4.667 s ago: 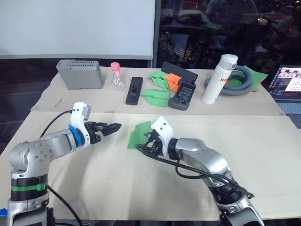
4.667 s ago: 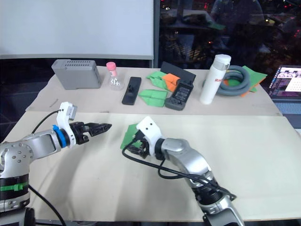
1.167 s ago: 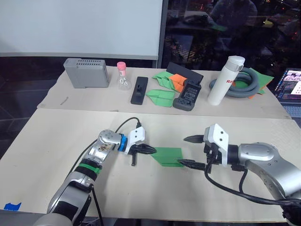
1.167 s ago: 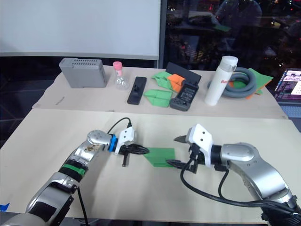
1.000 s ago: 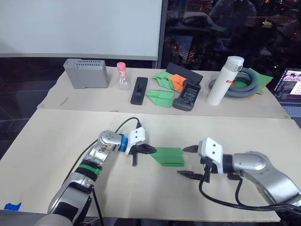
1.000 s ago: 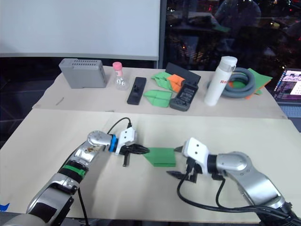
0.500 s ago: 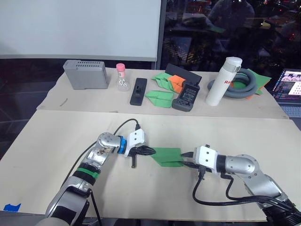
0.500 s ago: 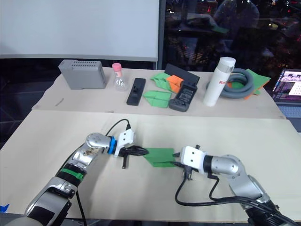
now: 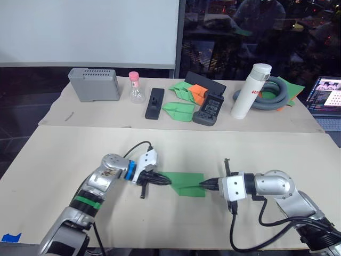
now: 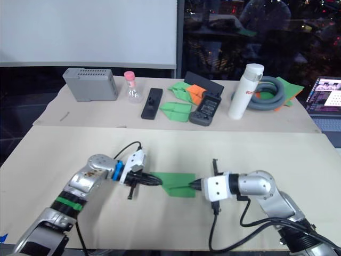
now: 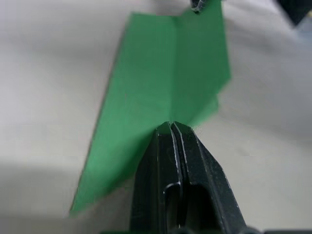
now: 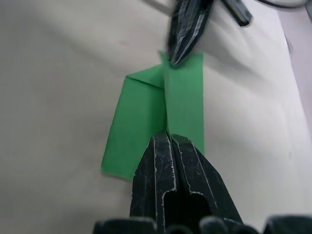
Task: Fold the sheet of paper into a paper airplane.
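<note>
Folded bright green paper airplane (image 9: pixel 185 183) lay flat on the beige desk (image 9: pixel 176 224) between both arms; left gripper (image 9: pixel 166 181) fingers pinched its pointed end; right gripper (image 9: pixel 203 184) fingers pinched the opposite end.

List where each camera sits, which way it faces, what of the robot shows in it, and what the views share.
Left eye view: on the head, facing forward and down at the beige table; both arms show, left pincer and right pincer at either end of the folded bright green paper airplane.
Right eye view: beside it, same scene.
Left wrist view: along the shut left pincer onto the paper.
Right wrist view: along the shut right pincer, facing the left one.
Shared: all four show the airplane.
</note>
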